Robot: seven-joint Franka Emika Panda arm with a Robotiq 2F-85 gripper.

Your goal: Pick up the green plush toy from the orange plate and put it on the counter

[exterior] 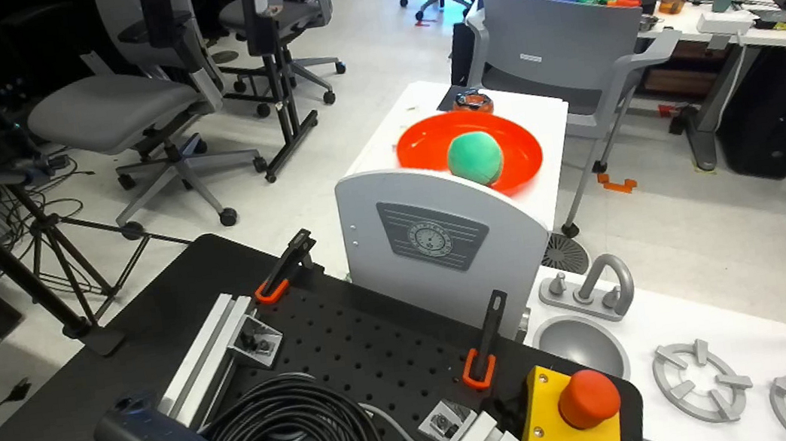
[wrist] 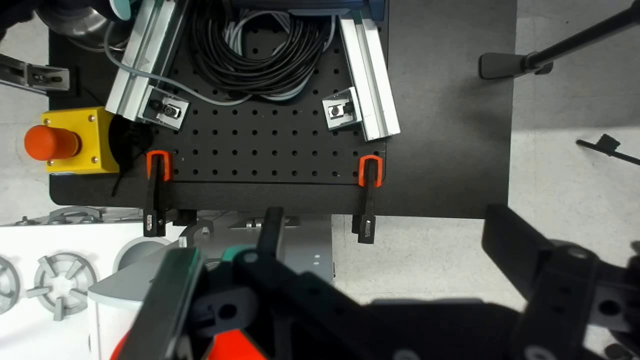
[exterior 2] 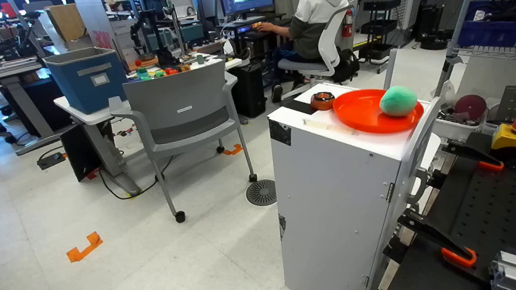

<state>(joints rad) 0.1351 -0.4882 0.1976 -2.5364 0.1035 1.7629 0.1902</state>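
The pincer (wrist: 385,227) has its two fingers wide apart, and it is not holding anything. It shows in the wrist view and at the top of one outside view. The green plush toy (exterior: 473,157) sits in the orange plate (exterior 2: 359,111), on top of the tall white cabinet (exterior 2: 339,203). The toy is round like a ball and lies nearer the side of the plate by the grey panel (exterior: 477,285). It looks soft and light, so it should squish a little, not break, and it likely won't slip much. But a round toy may roll if one finger bumps it first. The best hold is probably around its fat middle, from above, one finger on each side, with a gentle squeeze. The fingers should not touch the plate's raised rim, or the plate could tip or slide. The grey panel stands up just beside the plate, so that side looks tight for a finger. Across from the panel, near the plate, is a small orange and black thing (exterior 2: 322,101). Lifting straight up first seems safest, to get past the panel's curved top. The white desk (exterior: 650,327) with the little sink (exterior: 584,348) is likely where the toy should go. Some flat top shows between the sink and the burner ring (exterior: 681,390), but the tap (exterior: 628,284) sticks up and could get bumped. Near the edge, the round toy might roll off.
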